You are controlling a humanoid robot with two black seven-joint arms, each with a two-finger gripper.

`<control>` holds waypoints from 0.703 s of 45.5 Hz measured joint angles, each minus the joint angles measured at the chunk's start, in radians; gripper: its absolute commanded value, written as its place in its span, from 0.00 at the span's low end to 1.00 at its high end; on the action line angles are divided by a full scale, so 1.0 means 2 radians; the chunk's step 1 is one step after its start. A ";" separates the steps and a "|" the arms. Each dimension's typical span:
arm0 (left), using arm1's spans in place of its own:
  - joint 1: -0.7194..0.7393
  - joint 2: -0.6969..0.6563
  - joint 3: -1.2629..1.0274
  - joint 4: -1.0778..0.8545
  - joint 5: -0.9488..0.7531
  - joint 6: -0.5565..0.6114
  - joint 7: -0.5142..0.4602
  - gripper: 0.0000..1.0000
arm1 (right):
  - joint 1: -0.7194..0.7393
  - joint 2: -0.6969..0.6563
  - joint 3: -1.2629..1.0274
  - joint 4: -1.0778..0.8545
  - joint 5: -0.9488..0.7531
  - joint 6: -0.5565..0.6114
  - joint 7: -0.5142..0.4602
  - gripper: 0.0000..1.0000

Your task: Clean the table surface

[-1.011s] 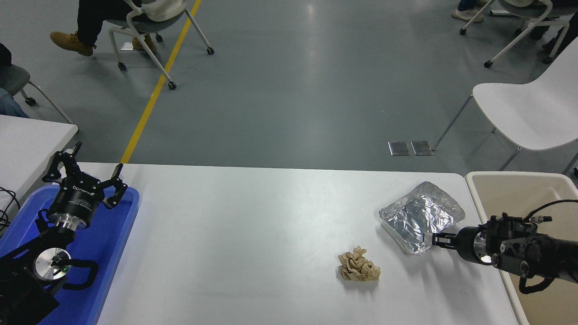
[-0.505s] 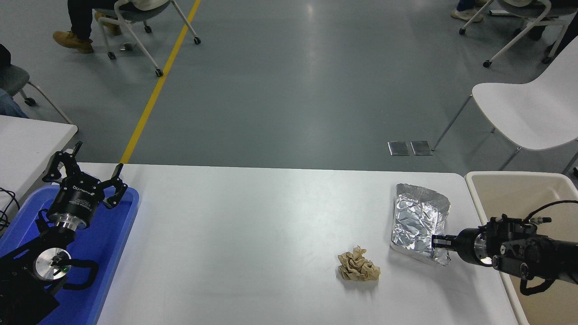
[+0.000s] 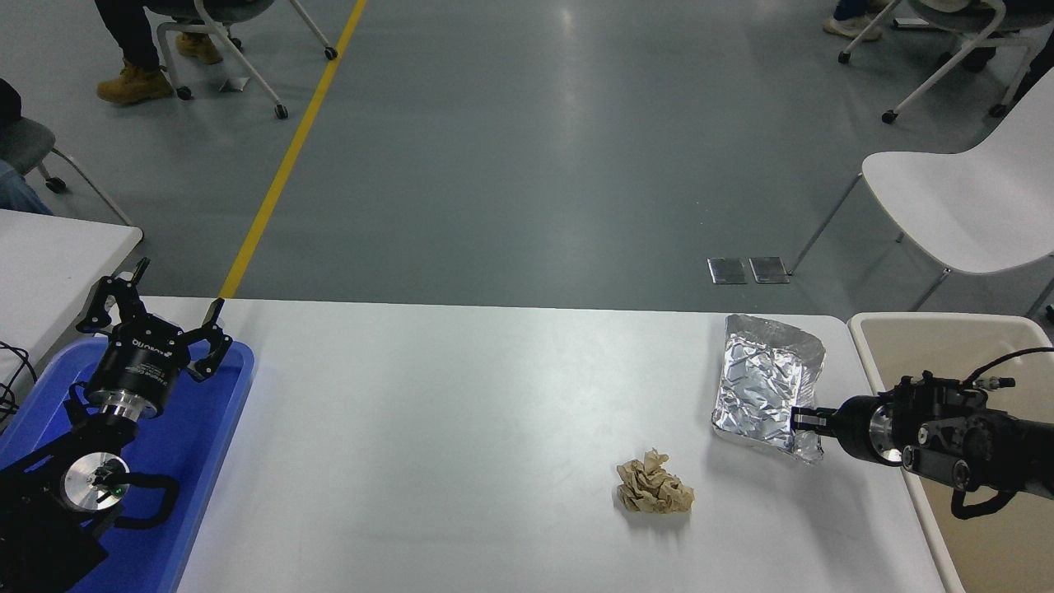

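The white table surface (image 3: pixel 461 428) fills the lower picture. On it lies a crumpled brown paper ball (image 3: pixel 654 487) at centre right. A crumpled silver foil tray (image 3: pixel 762 379) lies nearly flat at the right side. My right gripper (image 3: pixel 800 422) comes in from the right edge and is shut on the foil tray's near corner. My left gripper (image 3: pixel 156 317) is parked at the lower left over the blue plastic tray (image 3: pixel 206 445), its fingers spread open and empty.
A beige bin (image 3: pixel 947 346) stands right beside the table's right edge, under my right arm. A smaller white table (image 3: pixel 49 255) is at the left. White chairs and seated people's legs are on the grey floor beyond.
My right gripper has turned the foil tray and pulled it slightly right and up. The paper ball and left arm have not moved.
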 measured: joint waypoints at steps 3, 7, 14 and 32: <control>0.000 0.000 0.000 0.000 0.000 0.000 0.000 1.00 | 0.011 -0.008 0.008 0.003 0.000 0.002 0.001 0.00; 0.000 0.000 0.000 0.000 0.000 0.000 0.000 1.00 | 0.028 -0.018 0.015 0.010 0.001 0.005 0.001 0.00; 0.000 0.000 0.000 0.000 0.000 0.000 0.000 1.00 | 0.067 -0.041 0.023 0.032 0.001 0.008 0.002 0.00; 0.000 0.000 0.000 0.000 0.000 0.000 0.000 1.00 | 0.186 -0.106 0.028 0.107 0.000 0.050 0.001 0.00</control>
